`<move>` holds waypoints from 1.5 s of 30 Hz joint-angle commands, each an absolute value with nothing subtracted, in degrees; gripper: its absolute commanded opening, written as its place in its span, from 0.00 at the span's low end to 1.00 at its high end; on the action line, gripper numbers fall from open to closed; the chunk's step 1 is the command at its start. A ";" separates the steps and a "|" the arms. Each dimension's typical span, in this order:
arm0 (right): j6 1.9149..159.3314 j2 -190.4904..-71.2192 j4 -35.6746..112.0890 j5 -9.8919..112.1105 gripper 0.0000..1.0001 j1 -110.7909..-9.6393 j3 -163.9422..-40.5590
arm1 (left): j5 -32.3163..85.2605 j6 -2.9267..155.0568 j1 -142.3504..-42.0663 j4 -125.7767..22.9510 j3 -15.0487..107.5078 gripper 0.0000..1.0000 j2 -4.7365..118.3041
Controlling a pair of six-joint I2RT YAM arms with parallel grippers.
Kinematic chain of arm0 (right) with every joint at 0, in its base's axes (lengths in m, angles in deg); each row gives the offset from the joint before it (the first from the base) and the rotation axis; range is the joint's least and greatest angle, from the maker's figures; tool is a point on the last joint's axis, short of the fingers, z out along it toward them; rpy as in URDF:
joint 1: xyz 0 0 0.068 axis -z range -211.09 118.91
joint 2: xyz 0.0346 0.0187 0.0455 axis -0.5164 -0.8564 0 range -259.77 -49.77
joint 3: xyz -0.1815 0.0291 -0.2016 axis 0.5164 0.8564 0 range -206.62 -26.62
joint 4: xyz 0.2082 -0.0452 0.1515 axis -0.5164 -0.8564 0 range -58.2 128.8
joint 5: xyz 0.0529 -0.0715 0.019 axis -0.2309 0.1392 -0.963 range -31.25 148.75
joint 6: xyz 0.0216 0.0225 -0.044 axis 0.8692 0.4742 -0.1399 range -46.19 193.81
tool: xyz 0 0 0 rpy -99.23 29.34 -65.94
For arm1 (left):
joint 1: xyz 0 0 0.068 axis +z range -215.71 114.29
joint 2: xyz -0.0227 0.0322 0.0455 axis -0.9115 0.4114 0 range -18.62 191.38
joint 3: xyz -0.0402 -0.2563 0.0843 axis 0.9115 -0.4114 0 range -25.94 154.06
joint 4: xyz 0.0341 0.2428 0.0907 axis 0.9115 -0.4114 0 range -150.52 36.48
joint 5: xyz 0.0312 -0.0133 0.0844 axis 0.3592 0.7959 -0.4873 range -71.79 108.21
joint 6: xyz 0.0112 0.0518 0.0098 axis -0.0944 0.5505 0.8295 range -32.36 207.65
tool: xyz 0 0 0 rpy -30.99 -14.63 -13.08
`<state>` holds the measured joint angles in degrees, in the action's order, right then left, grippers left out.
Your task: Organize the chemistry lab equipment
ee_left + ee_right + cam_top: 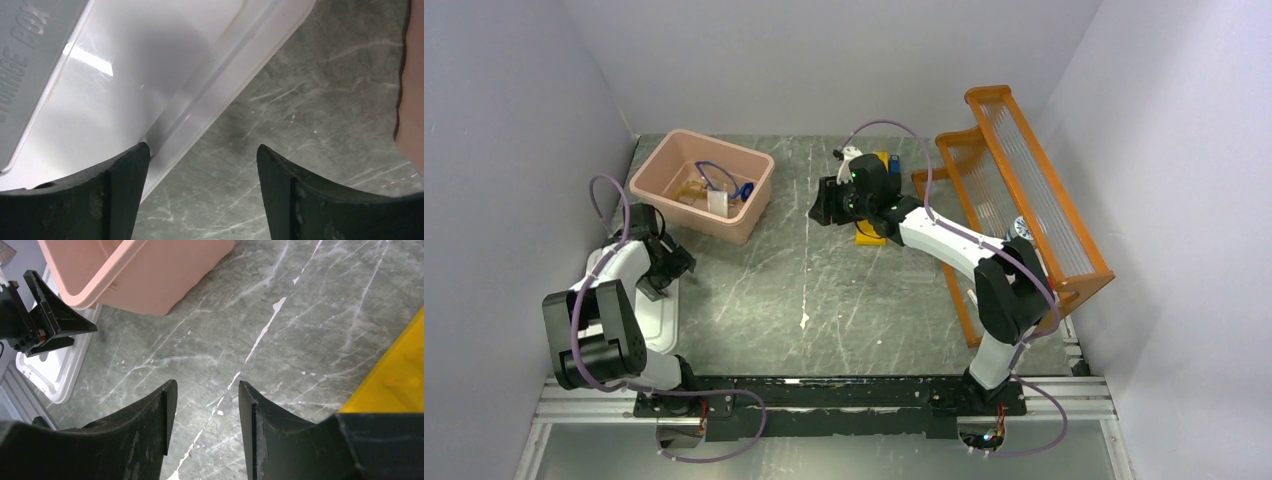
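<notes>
Left gripper [202, 152]: jaws wide, empty, over white lid [125, 75] at 9 o'clock. Lid lettering reads "STORAGE BO…".
Pink tub [754, 205], 11 o'clock: holds amber tubing [692, 190] and white packet [717, 201].
Right gripper [206, 390]: jaws parted, empty, beside yellow block [395, 380] at 1 o'clock. Advice: square the jaws on it before closing.

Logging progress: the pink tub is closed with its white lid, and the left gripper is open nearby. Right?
No: the top external view shows the pink tub open, its white lid lying on the table. The left gripper is open nearby.
</notes>
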<state>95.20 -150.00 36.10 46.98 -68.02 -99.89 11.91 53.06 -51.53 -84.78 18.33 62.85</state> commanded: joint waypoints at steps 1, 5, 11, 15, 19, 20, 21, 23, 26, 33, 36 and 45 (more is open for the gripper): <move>93.52 -147.82 37.31 48.71 0.52 -67.90 -98.68 | 17.66 49.86 -51.13 -80.76 16.34 0.79 63.58; 93.39 -147.59 37.31 48.91 0.52 -67.91 -98.19 | 25.80 46.12 -52.11 -78.93 16.00 0.63 63.58; 93.45 -147.56 37.36 48.82 0.52 -67.89 -98.07 | 25.97 43.88 -53.71 -78.20 15.92 0.53 62.15; 93.57 -147.52 37.50 48.86 0.52 -67.87 -98.07 | 20.12 45.30 -56.35 -80.01 16.26 0.53 62.63; 93.67 -147.40 37.52 48.80 0.52 -67.88 -98.06 | 10.68 47.68 -60.91 -82.08 17.14 0.53 64.43; 93.72 -147.42 37.42 48.78 0.52 -67.90 -98.15 | 9.28 48.21 -62.21 -82.59 17.58 0.52 65.37; 93.74 -147.40 37.44 48.78 0.52 -67.85 -98.16 | 7.66 48.49 -63.28 -83.13 18.11 0.50 66.32; 93.76 -147.37 37.55 48.69 0.52 -67.88 -98.24 | 4.78 48.85 -65.13 -83.67 18.77 0.46 67.83; 94.05 -147.35 37.56 48.85 0.52 -67.91 -98.10 | 1.42 48.90 -68.07 -84.42 19.22 0.36 69.39; 95.64 -147.49 36.10 48.61 0.52 -67.83 -98.12 | -1.29 47.58 -70.02 -84.52 17.85 0.05 64.71; 96.85 -146.96 36.79 47.92 0.52 -67.94 -97.29 | 1.08 46.67 -70.02 -85.72 18.00 0.05 62.05; 104.48 -146.78 40.68 44.04 0.52 -71.02 -93.91 | 10.97 44.33 -70.02 -86.38 17.82 0.05 51.32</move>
<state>99.57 -148.18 37.61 45.25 -68.78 -95.32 5.76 45.91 -69.72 -85.94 18.16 56.38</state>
